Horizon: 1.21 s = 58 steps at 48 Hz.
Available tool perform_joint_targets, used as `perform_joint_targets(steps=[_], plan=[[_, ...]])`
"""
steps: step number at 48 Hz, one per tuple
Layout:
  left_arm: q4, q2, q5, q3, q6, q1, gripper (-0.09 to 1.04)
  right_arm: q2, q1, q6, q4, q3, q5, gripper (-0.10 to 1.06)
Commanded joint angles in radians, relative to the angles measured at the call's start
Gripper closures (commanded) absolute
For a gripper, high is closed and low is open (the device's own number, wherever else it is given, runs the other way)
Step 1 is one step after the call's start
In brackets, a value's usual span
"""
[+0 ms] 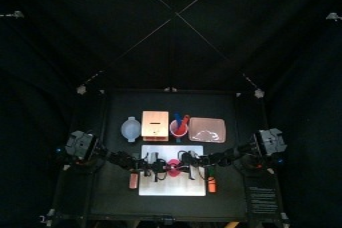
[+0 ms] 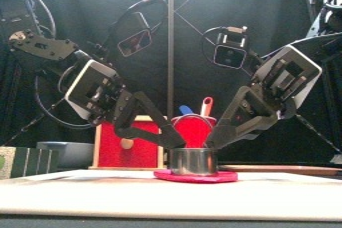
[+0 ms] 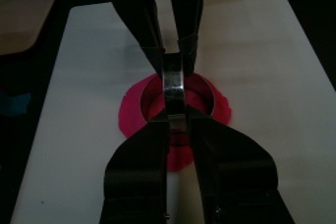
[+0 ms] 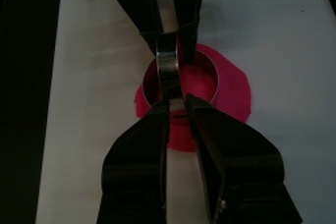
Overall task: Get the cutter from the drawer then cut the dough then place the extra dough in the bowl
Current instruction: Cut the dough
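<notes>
Metal cutter (image 2: 194,159) on pink dough (image 2: 225,177); left claw (image 3: 172,122) and right claw (image 4: 171,108) both pinch its rim.

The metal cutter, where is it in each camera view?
Top view: cutter, low centre, on the white board.
Front view: cutter, low centre, standing on the dough.
Left wrist view: cutter at the jaw tips, over the dough.
Right wrist view: cutter at the jaw tips, over the dough.
Shared landmark: the pink dough.

The round metal cutter (image 2: 195,159) stands on the flat pink dough disc (image 2: 201,177), on the white cutting board (image 2: 80,177). Behind it, left to right: blue-grey bowl (image 1: 130,127), pale wooden box (image 1: 155,124), red cup (image 1: 179,126), flat pink tray (image 1: 210,129).
</notes>
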Motion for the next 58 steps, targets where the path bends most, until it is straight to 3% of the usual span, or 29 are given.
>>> perform_joint_targets(steps=[1, 26, 58], plan=[[-0.002, 0.054, 0.054, 0.017, -0.002, 0.0, 0.43, 0.066, -0.002, 0.011, 0.005, 0.009, 0.055, 0.46], [-0.055, 0.069, 0.092, 0.034, -0.003, 0.0, 0.43, 0.083, -0.048, 0.006, -0.038, -0.034, 0.057, 0.46], [-0.083, 0.064, 0.143, 0.043, -0.003, 0.0, 0.43, 0.061, -0.058, 0.005, -0.063, -0.064, 0.08, 0.46]])
